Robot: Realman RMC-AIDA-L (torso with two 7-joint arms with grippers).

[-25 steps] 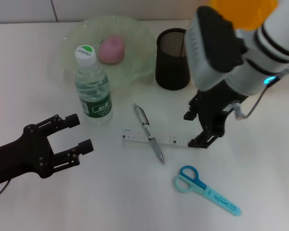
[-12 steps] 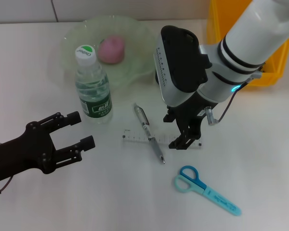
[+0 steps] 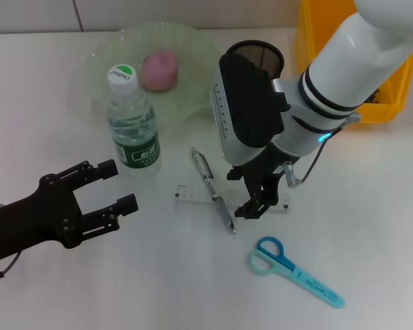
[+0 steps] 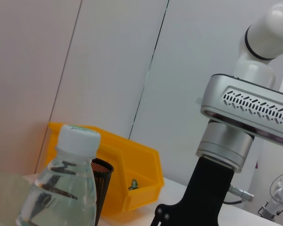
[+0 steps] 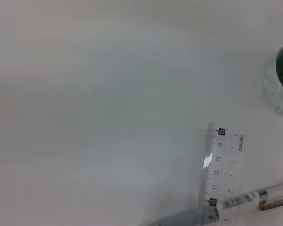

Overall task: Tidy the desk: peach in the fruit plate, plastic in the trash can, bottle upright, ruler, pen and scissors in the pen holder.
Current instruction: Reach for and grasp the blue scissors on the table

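My right gripper, fingers spread, hovers over the thin, stiff, slippery ruler lying flat under the pen; I'd pinch its free long edges, left gripper open, idle.

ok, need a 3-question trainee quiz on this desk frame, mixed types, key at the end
1. True or false: the peach lies in the fruit plate.
2. The pen lies: A) across the ruler, B) inside the pen holder, C) under the scissors.
3. Fill in: the bottle stands ____ on the desk.

Key:
1. True.
2. A. The right gripper is low over the ruler; the left gripper, fingers open, is off by the bottle.
3. Upright.
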